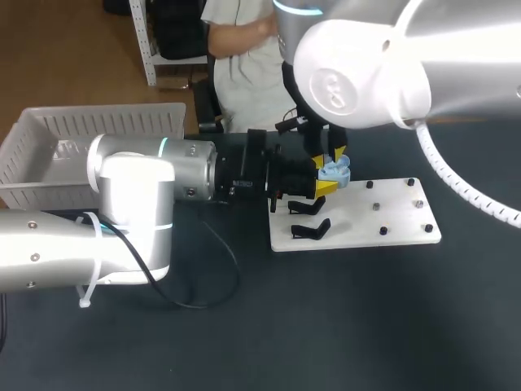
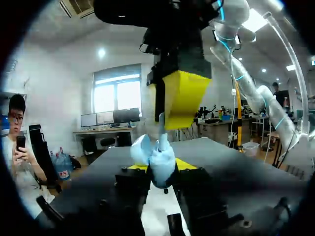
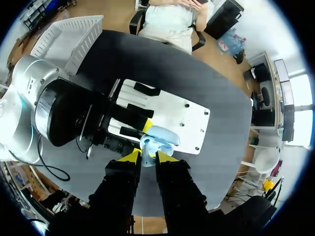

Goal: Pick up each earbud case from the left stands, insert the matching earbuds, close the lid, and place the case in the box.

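Held over the board [image 1: 391, 220]'s far edge, toward its left corner: a pale blue case [image 2: 156, 157], lid open. Pinched from two sides by the left gripper [image 2: 160, 167], one yellow tip pressed to each flank. Lower half of the case showing between those dark fingers in the left wrist view.

Straight above it, the right gripper [image 3: 147, 156], pointing down, tips drawn nearly together on a small pale earbud [image 2: 161, 122]. Only the stem showing, under one big yellow finger, with the rest covered. Hard to tell whether touching the inside of the case or just clear of it. From overhead, only a bit of the earbud in sight, between the right gripper's yellow tips.

On the board's left half, black stands [image 1: 311, 230], the near one plain, the others partly behind the left gripper, number unclear. On the right half, small dark pegs [image 1: 383, 231], well apart. Board's far-left corner hidden under the grippers.

At the far-left corner of the tabletop [image 1: 326, 326], a white slatted box [image 1: 49, 138]. Near side blocked by the left arm [image 1: 146, 187], left end cut off, contents not readable. Far-right corner of the tabletop covered by the right arm [image 1: 383, 65]. Thin black cable [image 1: 234, 259] looping on the tabletop, nearward of the left arm.
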You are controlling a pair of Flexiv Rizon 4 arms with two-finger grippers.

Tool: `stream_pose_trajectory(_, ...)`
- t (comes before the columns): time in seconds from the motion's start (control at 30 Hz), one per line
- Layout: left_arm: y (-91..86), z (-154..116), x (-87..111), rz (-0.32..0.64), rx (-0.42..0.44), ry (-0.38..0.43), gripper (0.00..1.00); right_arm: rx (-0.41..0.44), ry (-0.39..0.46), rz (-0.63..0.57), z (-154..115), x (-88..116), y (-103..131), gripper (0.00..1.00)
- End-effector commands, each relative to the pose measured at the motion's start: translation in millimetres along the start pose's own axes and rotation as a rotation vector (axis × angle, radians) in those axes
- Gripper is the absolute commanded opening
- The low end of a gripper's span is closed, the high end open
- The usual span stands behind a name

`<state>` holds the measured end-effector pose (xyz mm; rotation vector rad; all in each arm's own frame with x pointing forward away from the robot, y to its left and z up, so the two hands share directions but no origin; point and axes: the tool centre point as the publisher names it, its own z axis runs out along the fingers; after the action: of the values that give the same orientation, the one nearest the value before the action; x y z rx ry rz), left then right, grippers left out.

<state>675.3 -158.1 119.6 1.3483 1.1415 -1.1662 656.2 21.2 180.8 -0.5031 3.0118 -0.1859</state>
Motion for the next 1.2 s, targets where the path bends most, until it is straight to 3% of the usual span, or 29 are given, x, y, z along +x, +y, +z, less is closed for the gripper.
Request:
stream_pose_trajectory(0.03, -1.2, 0.4, -0.2, 0.001, -0.005, 0.001, 0.0, 0.002, -0.002, 0.002, 2.2, 0.3, -0.6, 0.0)
stream_pose_trajectory(1.2, -1.2, 0.4, -0.2, 0.001, -0.005, 0.001, 0.0, 0.005, -0.033, 0.021, 10.4, 3.1, -1.6, 0.0)
